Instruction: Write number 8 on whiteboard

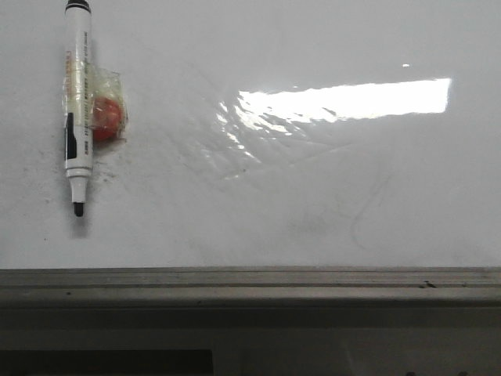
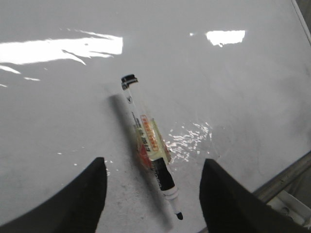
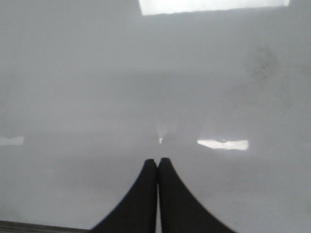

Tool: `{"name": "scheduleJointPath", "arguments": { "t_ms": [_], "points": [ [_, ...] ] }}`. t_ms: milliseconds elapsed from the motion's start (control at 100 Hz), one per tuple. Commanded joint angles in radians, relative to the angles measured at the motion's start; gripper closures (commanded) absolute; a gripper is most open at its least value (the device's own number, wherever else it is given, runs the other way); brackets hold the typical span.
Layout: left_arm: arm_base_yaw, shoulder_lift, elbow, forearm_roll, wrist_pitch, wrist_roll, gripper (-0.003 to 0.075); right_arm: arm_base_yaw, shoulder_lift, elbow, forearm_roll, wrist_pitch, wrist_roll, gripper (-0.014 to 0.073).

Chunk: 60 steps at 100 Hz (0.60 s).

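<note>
In the front view, the whiteboard (image 1: 313, 196) is filling nearly the whole frame, its glossy face throwing back a long bright bar of glare to the right of centre and showing faint grey smudges and scratches. A grey metal rail (image 1: 250, 286) is running along its near edge. A white marker (image 1: 77, 110) with a black cap end and a bare black tip is lying at the far left, tip pointing toward the rail, with a small red object under clear tape (image 1: 108, 116) touching its right side. No drawn number 8 is showing on the board, and neither gripper is appearing here.

In the left wrist view, the left gripper (image 2: 154, 194) is hovering above the board with its dark fingers (image 2: 80, 199) spread wide, holding nothing; the marker (image 2: 148, 141) is lying between and just beyond them, untouched, the taped red piece against its barrel.

In the right wrist view, the right gripper (image 3: 157, 167) is hanging over a bare stretch of whiteboard (image 3: 97, 87), its two dark fingers pressed together with nothing between them.
</note>
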Motion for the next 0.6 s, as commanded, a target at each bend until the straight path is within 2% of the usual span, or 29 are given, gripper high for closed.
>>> {"name": "scheduleJointPath", "arguments": {
  "t_ms": [0, 220, 530, 590],
  "points": [
    [-0.038, 0.1, -0.029, 0.0, -0.139, -0.013, 0.033, -0.001, 0.021, -0.033, -0.001, -0.082, -0.008, 0.0657],
    [-0.075, 0.323, -0.029, -0.011, -0.316, -0.013, 0.033, -0.001, 0.021, -0.033, -0.001, -0.082, -0.008, 0.0657],
    [-0.075, 0.549, -0.031, -0.073, -0.495, -0.015, 0.033, -0.001, 0.021, -0.033, -0.001, -0.082, -0.008, 0.0657],
    [-0.075, 0.585, -0.031, -0.078, -0.508, -0.051, 0.033, -0.001, 0.021, -0.033, -0.001, -0.082, -0.008, 0.0657]
  ]
}}
